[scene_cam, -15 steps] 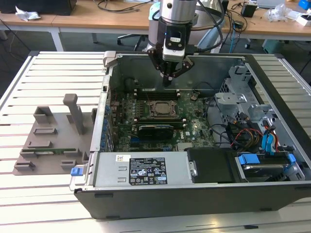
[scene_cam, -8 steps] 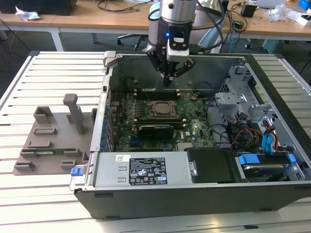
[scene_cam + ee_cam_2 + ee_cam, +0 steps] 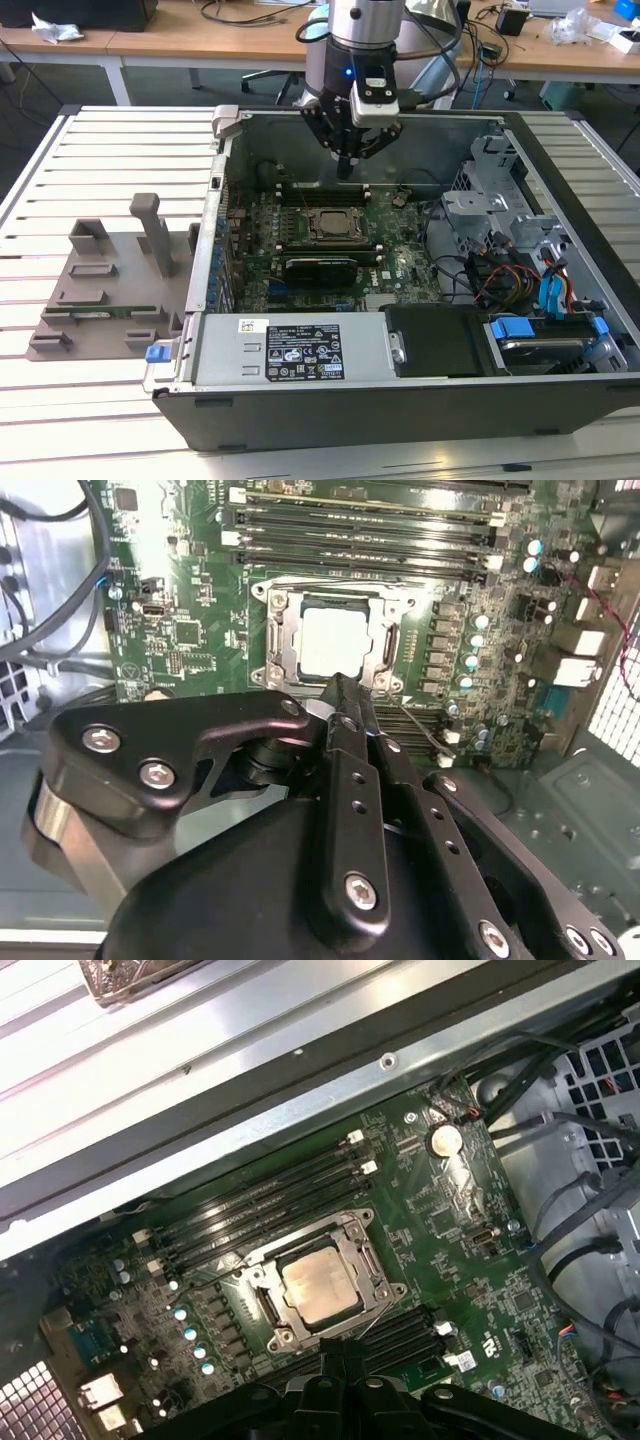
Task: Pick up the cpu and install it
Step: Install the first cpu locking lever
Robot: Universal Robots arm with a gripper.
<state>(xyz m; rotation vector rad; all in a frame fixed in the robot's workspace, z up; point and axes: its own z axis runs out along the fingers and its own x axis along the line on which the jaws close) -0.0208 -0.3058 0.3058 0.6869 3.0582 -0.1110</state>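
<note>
The gripper (image 3: 347,160) hangs over the open computer case (image 3: 560,150), its dark fingers drawn together to a point with nothing between them; in the second wrist view the gripper (image 3: 340,695) shows the same closed, empty tip just above the board. The case lies on its side on a slatted white desk (image 3: 120,140), and beside it, toward the exterior view's left, sits a grey fixture tray (image 3: 90,290) with a long green memory stick (image 3: 100,312) resting in one of its slots. Inside the case the green motherboard (image 3: 390,245) fills the floor, with a silver-grey power-supply block (image 3: 290,350) along the near wall and a tangle of cables and blue-tabbed drive bays (image 3: 540,300) toward the exterior view's right. At the middle of the board is the metal-framed socket (image 3: 330,1290), flanked by rows of memory slots, one of them holding a green memory stick. The cpu (image 3: 320,1285) lies flat inside that socket, its pale metal top plate facing up, square with the frame; it shows too in the second wrist view (image 3: 335,640), directly ahead of the gripper's tip. By my reading the chip is already picked and seated, and the gripper has let it go. Whether the socket's retaining frame and lever are latched down I cannot tell.
</note>
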